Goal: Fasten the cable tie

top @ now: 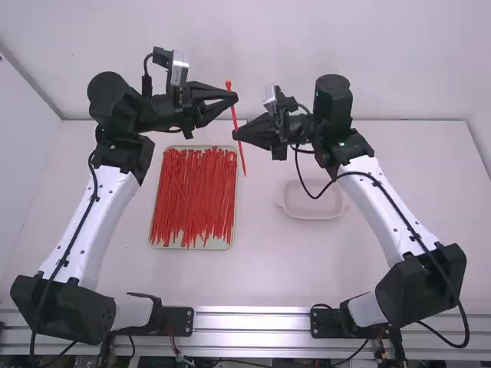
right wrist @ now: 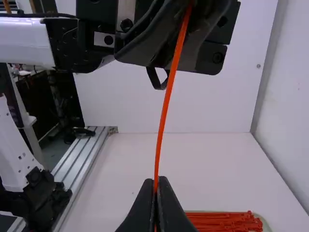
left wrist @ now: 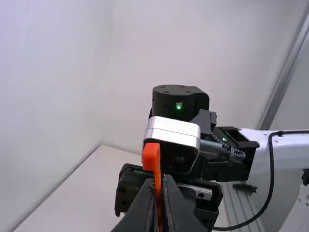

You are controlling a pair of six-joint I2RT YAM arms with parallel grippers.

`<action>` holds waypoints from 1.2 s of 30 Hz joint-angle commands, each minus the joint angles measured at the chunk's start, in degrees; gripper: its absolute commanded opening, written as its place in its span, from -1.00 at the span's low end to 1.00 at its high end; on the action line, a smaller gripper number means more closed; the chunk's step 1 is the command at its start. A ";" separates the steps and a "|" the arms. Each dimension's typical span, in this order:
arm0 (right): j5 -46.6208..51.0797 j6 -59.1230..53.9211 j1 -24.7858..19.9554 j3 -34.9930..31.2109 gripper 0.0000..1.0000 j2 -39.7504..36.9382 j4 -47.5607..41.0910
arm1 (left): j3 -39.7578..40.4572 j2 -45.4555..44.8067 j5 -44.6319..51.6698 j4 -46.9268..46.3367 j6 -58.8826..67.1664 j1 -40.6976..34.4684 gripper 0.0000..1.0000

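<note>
A single red cable tie (top: 235,126) hangs upright in the air above the table, between both grippers. My left gripper (top: 232,97) is shut on its upper part, just below the square head (left wrist: 151,153). My right gripper (top: 238,133) is shut on the strap (right wrist: 166,106) lower down, and the tail points down past it. In the right wrist view the strap runs from my fingers (right wrist: 155,186) up into the left gripper's jaws. In the left wrist view the right arm's wrist camera (left wrist: 172,145) sits right behind the tie's head.
A tray (top: 157,238) with dozens of red cable ties (top: 193,195) lies on the table under the left arm. A white shallow bowl (top: 311,201) sits to its right, under the right arm. The table's front is bare.
</note>
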 commanded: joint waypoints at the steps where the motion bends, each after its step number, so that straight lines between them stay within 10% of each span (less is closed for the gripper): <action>1: 0.04 0.39 0.87 1.51 -1.00 0.28 0.55 | -0.28 -0.28 0.02 0.76 -0.22 0.07 -0.91; 17: 0.00 0.20 1.11 1.51 -1.00 0.28 1.03 | -0.28 -0.28 -1.31 1.86 -0.37 0.07 -0.96; 22: -0.02 0.39 -0.20 1.51 0.16 0.28 -0.02 | -0.28 -0.28 -3.91 -0.50 -0.35 0.24 -0.96; 23: -0.07 0.39 -0.70 1.51 0.96 0.28 -0.22 | -0.28 -0.28 -5.11 -1.90 0.31 0.72 -0.96; 36: -0.22 -11.39 -7.34 1.49 0.96 0.28 -11.28 | -0.26 4.57 -15.39 -7.56 4.70 1.20 -0.96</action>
